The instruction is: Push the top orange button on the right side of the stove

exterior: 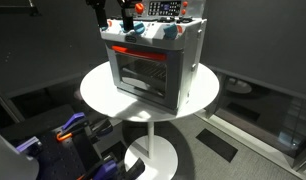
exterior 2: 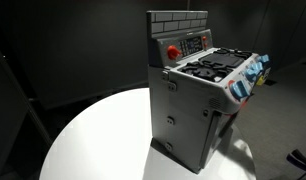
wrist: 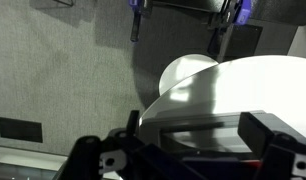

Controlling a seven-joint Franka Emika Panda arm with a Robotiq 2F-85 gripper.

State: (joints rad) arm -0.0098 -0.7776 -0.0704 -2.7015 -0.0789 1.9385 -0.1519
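Jaws spread wide with nothing between them. The gripper (wrist: 188,152) hangs high, looking down past the edge of the round white table (exterior: 98,92). Sitting mid-table is the stove (exterior: 153,62), boxy and silver in both exterior views. No contact with it that I can see. The orange button on its raised back panel is plain to see. By my read the push hasn't begun: approach, line-up and press all remain.
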